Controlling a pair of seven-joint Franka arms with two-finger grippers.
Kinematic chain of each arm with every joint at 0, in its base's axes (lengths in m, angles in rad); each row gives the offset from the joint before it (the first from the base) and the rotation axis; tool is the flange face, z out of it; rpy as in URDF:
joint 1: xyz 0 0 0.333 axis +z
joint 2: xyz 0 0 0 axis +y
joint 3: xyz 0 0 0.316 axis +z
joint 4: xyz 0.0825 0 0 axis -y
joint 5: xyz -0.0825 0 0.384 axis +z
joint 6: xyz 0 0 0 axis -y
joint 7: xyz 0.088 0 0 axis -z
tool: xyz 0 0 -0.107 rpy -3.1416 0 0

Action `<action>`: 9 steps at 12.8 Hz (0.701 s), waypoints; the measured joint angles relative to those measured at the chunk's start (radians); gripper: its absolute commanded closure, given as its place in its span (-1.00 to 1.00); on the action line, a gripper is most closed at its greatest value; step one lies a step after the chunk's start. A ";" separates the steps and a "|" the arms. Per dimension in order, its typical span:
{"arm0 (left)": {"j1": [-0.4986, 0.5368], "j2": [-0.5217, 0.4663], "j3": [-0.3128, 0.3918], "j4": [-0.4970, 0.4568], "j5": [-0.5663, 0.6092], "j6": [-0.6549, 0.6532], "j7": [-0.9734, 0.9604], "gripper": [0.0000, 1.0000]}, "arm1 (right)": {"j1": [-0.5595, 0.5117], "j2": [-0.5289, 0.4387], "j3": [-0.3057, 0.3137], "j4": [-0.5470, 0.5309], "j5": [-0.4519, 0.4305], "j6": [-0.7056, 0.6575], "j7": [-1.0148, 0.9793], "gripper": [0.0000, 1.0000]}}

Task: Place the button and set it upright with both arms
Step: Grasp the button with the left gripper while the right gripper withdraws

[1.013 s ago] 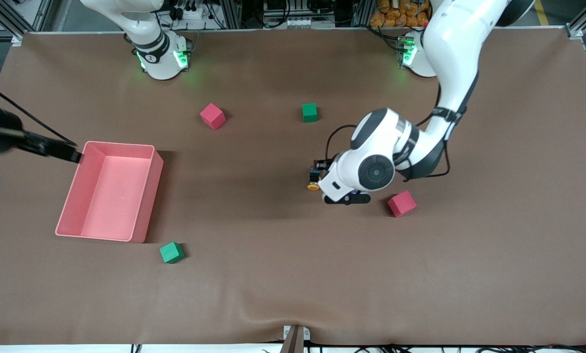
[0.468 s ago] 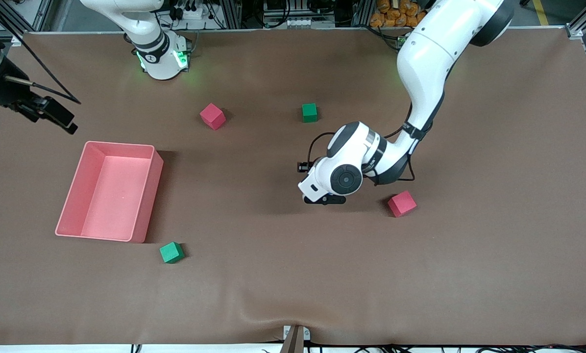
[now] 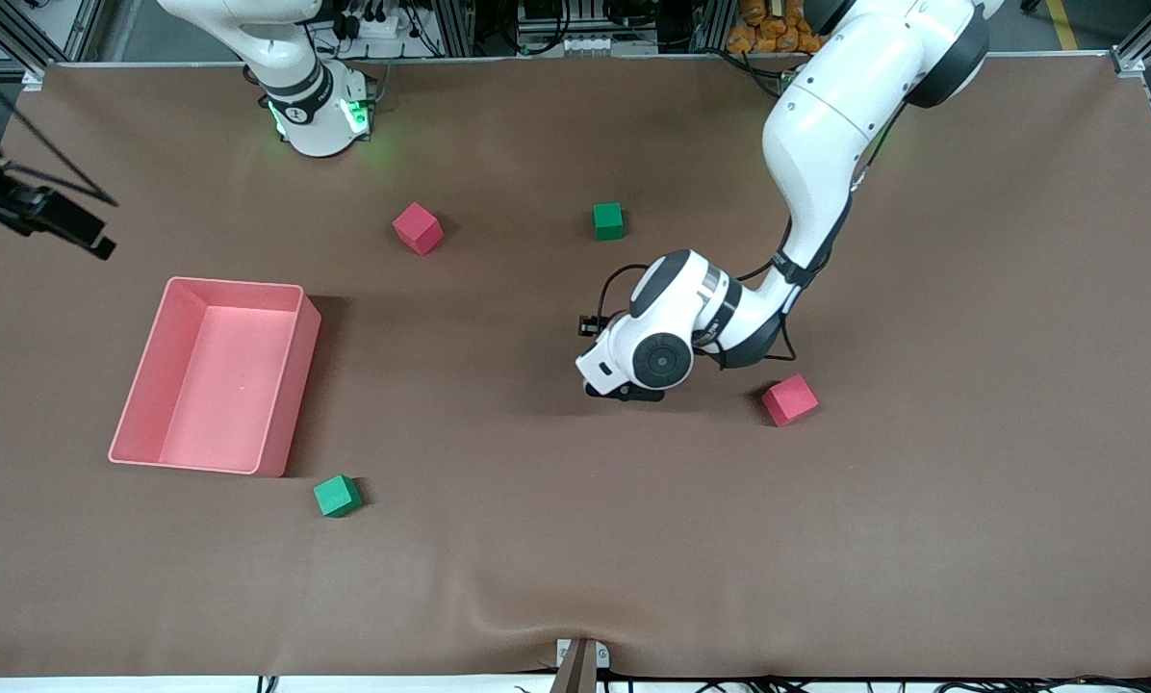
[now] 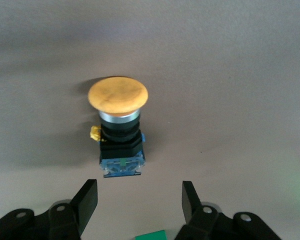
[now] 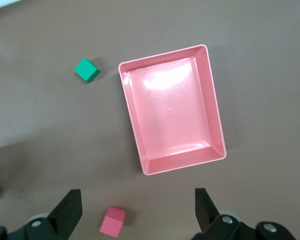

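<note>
The button (image 4: 118,125) lies on its side on the brown table in the left wrist view, with an orange cap, a black body and a blue base. My left gripper (image 4: 139,192) is open and empty just short of the blue base, the fingers apart from it. In the front view the left wrist (image 3: 654,348) covers both the button and the gripper. My right gripper (image 5: 139,200) is open and empty, high over the table beside the pink tray (image 5: 131,115). It shows at the right arm's end of the table in the front view (image 3: 51,214).
The pink tray (image 3: 298,395) stands toward the right arm's end. A green cube (image 3: 337,496) lies nearer the camera than the tray. A red cube (image 3: 418,228) and a green cube (image 3: 608,220) lie nearer the bases. Another red cube (image 3: 789,399) lies beside the left wrist.
The left arm moved toward the right arm's end and now covers the button in the front view. The right hand drew away from the tray's rim toward the table edge.
</note>
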 measured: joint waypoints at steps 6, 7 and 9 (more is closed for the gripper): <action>-0.003 0.010 0.010 0.002 0.070 -0.002 0.020 -0.47 | 0.023 0.035 0.000 0.066 0.000 -0.057 -0.040 -1.00; -0.003 0.015 0.010 0.002 0.070 -0.002 0.020 -0.46 | 0.023 0.029 0.000 0.070 0.000 -0.061 -0.040 -1.00; -0.003 0.021 0.011 0.002 0.071 -0.002 0.020 -0.40 | 0.024 0.019 0.000 0.069 0.001 -0.048 -0.040 -1.00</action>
